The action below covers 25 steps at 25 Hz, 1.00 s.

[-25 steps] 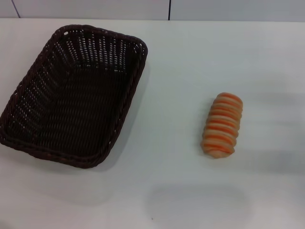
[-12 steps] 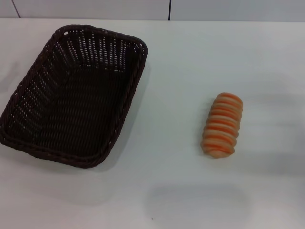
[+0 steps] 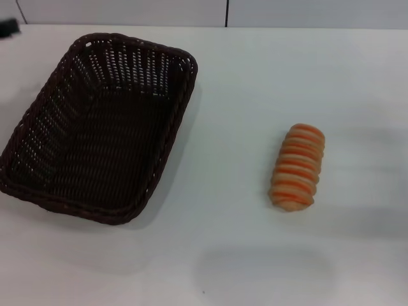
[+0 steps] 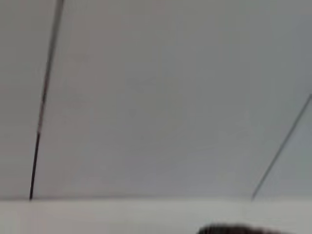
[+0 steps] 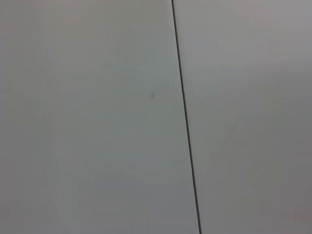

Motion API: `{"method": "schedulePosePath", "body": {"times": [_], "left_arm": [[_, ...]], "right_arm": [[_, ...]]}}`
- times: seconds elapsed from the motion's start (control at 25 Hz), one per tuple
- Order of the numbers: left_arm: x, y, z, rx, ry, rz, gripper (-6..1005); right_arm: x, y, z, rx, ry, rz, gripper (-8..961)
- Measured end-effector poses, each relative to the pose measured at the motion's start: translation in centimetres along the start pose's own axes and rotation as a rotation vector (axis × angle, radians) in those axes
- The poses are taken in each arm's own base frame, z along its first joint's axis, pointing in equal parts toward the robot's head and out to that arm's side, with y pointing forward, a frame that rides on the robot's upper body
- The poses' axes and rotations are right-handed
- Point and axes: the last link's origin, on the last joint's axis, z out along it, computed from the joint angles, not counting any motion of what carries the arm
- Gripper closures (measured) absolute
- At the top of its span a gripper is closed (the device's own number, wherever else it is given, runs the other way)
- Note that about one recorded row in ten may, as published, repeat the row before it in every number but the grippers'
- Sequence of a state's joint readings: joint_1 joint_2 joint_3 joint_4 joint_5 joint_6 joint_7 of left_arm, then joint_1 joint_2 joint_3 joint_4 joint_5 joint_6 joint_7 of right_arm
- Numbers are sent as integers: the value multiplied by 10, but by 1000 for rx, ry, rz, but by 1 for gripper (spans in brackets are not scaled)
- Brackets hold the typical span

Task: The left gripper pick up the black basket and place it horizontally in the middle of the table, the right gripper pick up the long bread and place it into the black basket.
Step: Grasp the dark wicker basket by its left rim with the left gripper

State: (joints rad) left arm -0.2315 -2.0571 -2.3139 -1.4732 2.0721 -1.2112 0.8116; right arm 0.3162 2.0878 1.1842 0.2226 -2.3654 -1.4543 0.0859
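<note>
White worktop (image 3: 242, 83) bore black basket (image 3: 95, 127), angled, and long bread (image 3: 298, 167), well apart. Left gripper (image 3: 9, 27) barely in view beyond basket; jaws' state untellable. Step: approach basket; next needs rim grasp.

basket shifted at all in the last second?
No. The black basket sits on the same spot on the table, its near right corner as far from the long bread as before.
</note>
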Motion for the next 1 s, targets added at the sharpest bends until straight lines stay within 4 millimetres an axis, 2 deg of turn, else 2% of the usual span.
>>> {"method": "schedulePosePath", "body": {"times": [0.12,0.24,0.28,0.36,0.68,1.0], "left_arm": [[2,14,9,43,-104,64,184],[2,17,11,51,-128,75,187],[-2,25,19,72,-195,103,188],[-4,27,22,74,-217,112,189],[-24,19,31,86,-277,88,196],[-38,19,39,68,-323,70,203]], "right_arm": [[0,0,0,0,-1,0,347],[0,0,1,-1,-2,1,347],[0,1,1,-1,-2,1,347],[0,1,1,-1,-2,1,347],[0,1,1,-1,-4,2,346],[-2,1,3,-5,-17,2,346]]}}
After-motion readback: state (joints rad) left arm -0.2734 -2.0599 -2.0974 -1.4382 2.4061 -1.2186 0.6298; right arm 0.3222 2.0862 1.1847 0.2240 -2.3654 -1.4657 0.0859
